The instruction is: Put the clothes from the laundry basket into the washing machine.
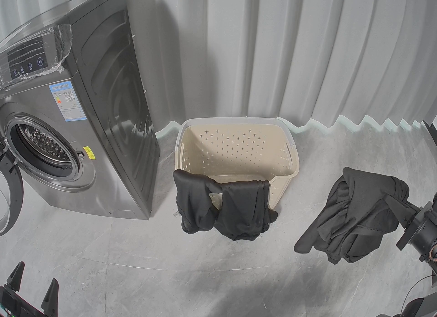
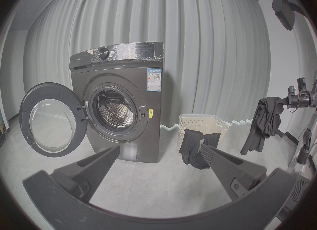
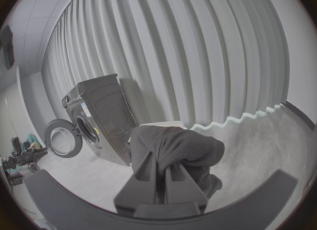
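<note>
A cream laundry basket stands on the floor by the curtain, and a black garment is draped over its front rim. My right gripper is shut on a second black garment, which hangs above the floor to the right of the basket. In the right wrist view its fingers pinch the dark cloth. A grey washing machine stands at the left with its round door swung open and the drum showing. My left gripper is open, low at the front left.
A pale pleated curtain runs along the back wall. Bare grey floor lies between the basket, the machine and me. The open door juts out at the far left edge.
</note>
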